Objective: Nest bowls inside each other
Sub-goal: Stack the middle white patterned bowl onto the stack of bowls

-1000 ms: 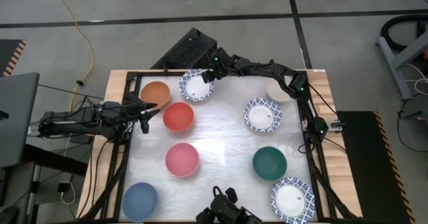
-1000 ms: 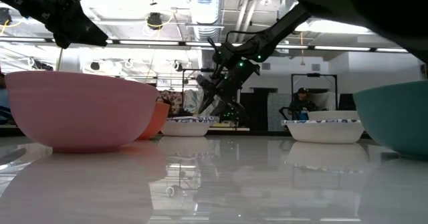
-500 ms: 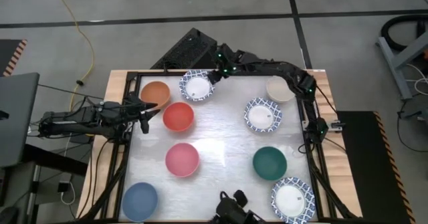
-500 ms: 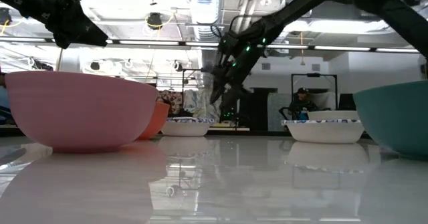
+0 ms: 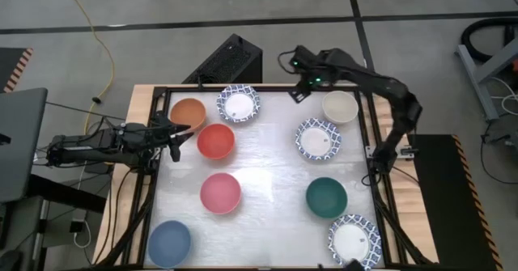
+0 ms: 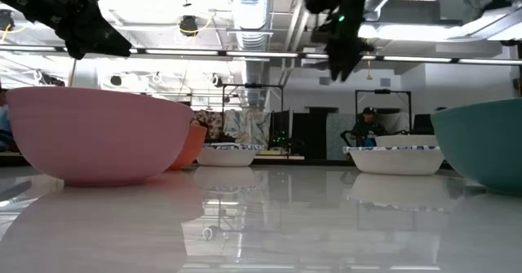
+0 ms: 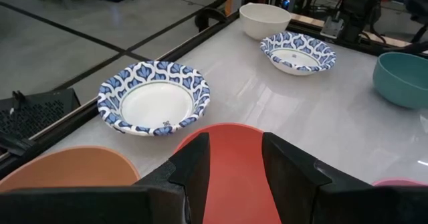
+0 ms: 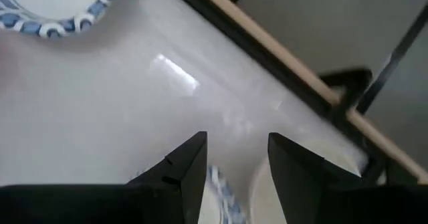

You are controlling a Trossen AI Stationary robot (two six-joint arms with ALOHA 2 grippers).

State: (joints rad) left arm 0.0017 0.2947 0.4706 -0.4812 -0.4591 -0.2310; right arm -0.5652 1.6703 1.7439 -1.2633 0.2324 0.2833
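Note:
Several small bowls sit apart on the white table, each on its base: orange (image 5: 188, 113), red (image 5: 216, 141), pink (image 5: 220, 192), blue (image 5: 169, 243), dark green (image 5: 327, 197), cream (image 5: 339, 107), and three blue-patterned ones (image 5: 238, 103) (image 5: 318, 138) (image 5: 354, 240). My right gripper (image 5: 301, 89) (image 8: 235, 150) hangs open and empty high over the far edge, between the far patterned bowl and the cream bowl. My left gripper (image 5: 174, 137) (image 7: 234, 154) waits open at the left edge, its fingers short of the red bowl (image 7: 234, 177).
A black frame (image 5: 154, 93) and wooden border (image 5: 388, 93) run round the table. A dark box (image 5: 231, 61) stands just beyond the far edge. The middle of the table between the red, pink, green and patterned bowls is bare.
My right gripper has risen from beside the far patterned bowl and swung toward the table's right along the far edge, tipping to point more steeply down. The patterned bowl stays where it was.

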